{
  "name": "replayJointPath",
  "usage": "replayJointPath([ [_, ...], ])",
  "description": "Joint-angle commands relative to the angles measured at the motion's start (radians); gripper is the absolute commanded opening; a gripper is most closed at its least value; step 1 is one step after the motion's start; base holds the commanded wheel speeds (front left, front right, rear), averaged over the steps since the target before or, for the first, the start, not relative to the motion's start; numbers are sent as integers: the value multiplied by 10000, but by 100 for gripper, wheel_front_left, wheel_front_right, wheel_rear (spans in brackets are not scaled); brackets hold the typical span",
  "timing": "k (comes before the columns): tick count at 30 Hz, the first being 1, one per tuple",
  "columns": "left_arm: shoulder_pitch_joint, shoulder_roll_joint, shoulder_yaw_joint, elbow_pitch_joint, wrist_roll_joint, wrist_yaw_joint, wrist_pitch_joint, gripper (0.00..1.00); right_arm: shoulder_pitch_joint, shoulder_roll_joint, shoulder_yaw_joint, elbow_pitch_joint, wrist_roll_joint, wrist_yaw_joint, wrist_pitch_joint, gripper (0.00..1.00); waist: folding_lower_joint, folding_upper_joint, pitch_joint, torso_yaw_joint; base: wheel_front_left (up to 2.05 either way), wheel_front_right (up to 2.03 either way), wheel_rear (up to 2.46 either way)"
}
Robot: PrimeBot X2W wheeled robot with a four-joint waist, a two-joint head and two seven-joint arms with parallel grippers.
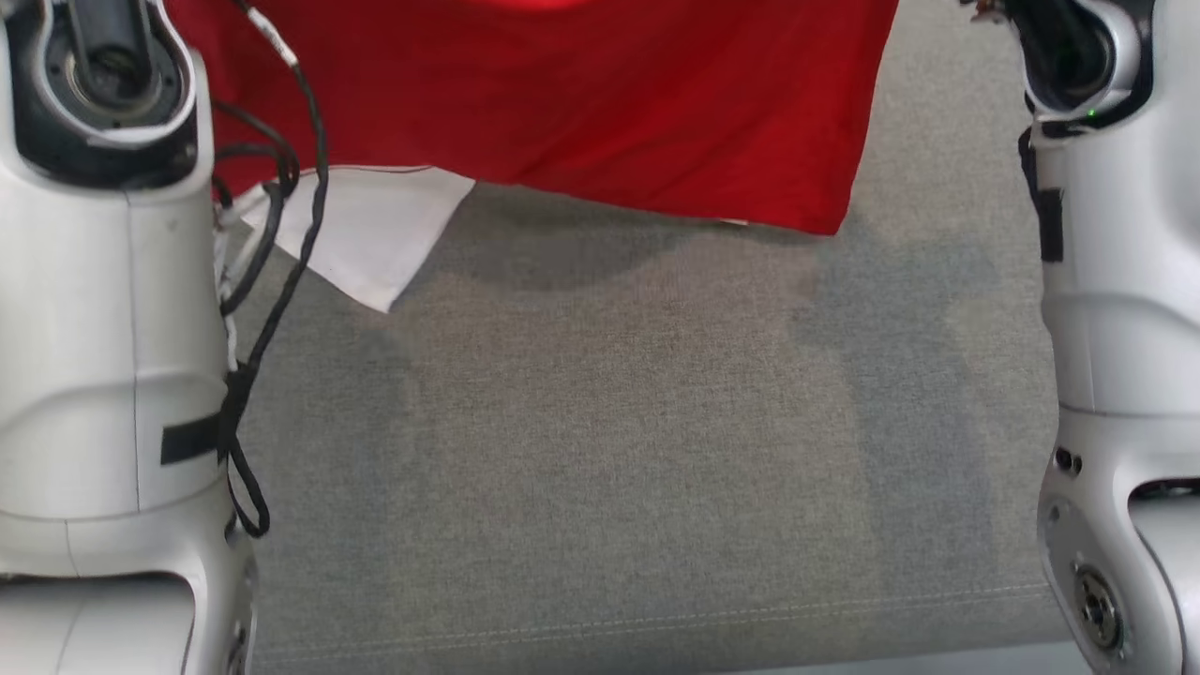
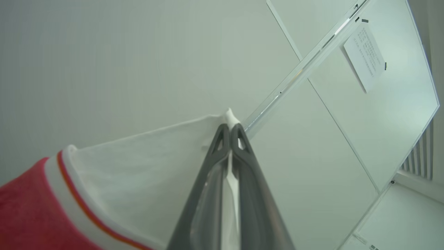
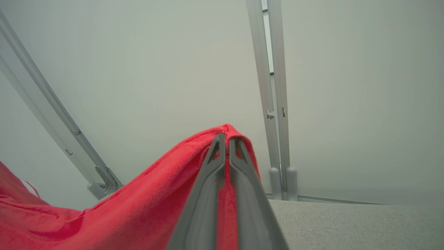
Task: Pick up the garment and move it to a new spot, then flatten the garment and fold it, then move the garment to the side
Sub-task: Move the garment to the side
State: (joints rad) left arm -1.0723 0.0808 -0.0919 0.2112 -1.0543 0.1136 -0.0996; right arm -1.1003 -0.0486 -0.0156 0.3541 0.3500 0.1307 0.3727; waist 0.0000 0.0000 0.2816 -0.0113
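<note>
Cabled forearm [image 1: 103,309] crowds garment [image 1: 581,103] above, perhaps, upholstery [image 1: 637,422].

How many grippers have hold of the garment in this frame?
2. The left gripper is shut on a white corner of the garment; the right gripper is shut on a red edge of it. None hidden: the robot has only two.

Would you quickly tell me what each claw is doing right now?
Left claw: closed on the garment, at its white part.
Right claw: closed on the garment's red edge.
</note>
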Motion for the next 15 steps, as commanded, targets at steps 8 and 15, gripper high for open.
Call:
replayJointPath([
  [8, -2537, -136, 57, 1908, -11, -273, -576, 0, -2718, -52, 60, 2372, 574, 1, -1673, 0, 0, 0, 2749, -374, 0, 0, 0],
  [15, -4361, -190, -171, 3279, 461, -831, -1322, 0, -5047, -32, -273, 4785, 924, 1, -4245, 0, 0, 0, 3357, -648, 0, 0, 0],
])
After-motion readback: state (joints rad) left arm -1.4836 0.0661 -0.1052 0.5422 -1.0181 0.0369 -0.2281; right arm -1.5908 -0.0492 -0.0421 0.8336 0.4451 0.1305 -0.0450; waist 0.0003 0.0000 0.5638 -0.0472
